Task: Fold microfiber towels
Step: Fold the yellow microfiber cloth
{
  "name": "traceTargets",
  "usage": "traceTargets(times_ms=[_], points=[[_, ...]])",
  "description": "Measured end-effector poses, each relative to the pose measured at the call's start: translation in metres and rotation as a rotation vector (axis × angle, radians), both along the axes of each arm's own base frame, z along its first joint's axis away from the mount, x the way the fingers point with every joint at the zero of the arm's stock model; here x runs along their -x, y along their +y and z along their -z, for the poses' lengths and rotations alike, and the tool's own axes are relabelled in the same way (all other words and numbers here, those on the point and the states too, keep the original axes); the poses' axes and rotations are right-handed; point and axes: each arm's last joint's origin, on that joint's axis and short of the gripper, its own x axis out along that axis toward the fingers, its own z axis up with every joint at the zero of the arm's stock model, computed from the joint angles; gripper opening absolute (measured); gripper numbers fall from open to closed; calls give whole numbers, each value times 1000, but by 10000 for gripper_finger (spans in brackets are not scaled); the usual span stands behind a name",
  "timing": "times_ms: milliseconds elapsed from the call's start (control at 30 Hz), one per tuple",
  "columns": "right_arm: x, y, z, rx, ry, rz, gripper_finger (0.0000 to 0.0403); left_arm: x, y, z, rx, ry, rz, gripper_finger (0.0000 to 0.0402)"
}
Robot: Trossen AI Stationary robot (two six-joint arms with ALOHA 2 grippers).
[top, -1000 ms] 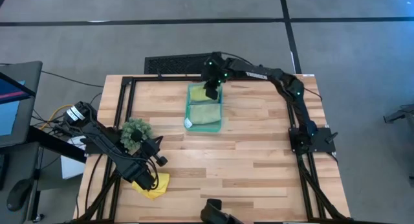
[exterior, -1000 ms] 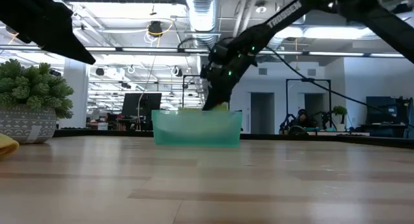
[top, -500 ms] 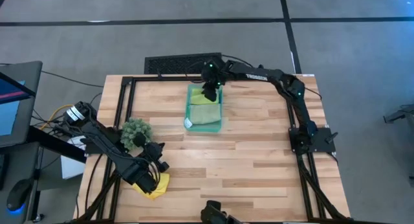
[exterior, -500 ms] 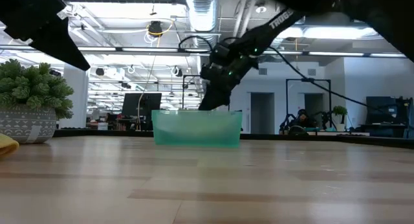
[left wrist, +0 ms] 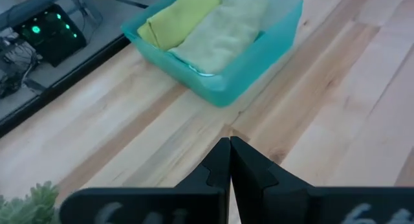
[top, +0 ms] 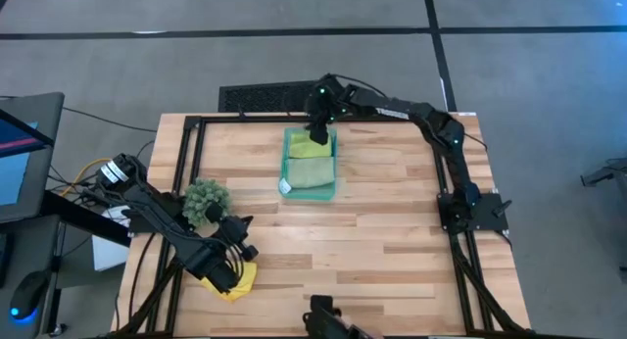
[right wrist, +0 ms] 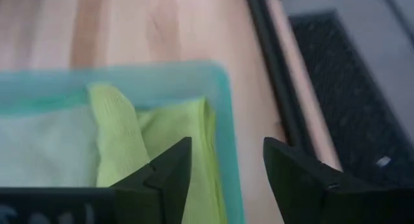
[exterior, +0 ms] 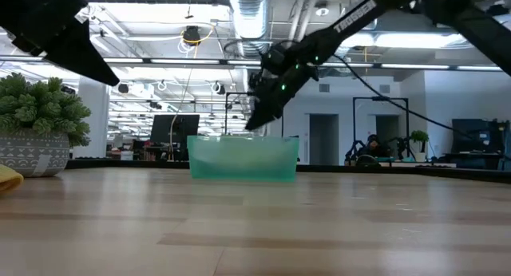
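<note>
A teal tray (top: 309, 166) stands at the table's far middle. In it lie a folded lime green towel (right wrist: 162, 140) at its far end and a pale sage green towel (right wrist: 45, 149) beside it. My right gripper (right wrist: 226, 166) hangs open just above the tray's far end (exterior: 255, 120) and touches nothing. A yellow towel (top: 238, 280) lies crumpled near the table's near left corner. My left gripper (left wrist: 229, 153) is shut and empty, held above the table beside the yellow towel and pointing toward the tray (left wrist: 259, 62).
A small potted plant (top: 206, 202) stands at the table's left side, close to my left arm. The black frame rail (right wrist: 284, 107) runs along the far edge, just behind the tray. Bare wood (top: 392, 231) spreads over the middle and right.
My right gripper has let go of the lime green towel, which now lies in the tray's far end. The gripper has risen a little above the tray's rim.
</note>
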Motion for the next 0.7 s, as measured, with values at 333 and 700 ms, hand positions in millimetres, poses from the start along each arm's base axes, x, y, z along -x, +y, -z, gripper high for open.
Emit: traceTargets(times_ms=[333, 700], points=[[13, 59, -87, 50, -110, -89, 144, -13, -19, -9, 179, 156, 139, 0], [35, 190, -62, -24, -157, -299, 63, 25, -72, 2, 488, 186, 190, 0]])
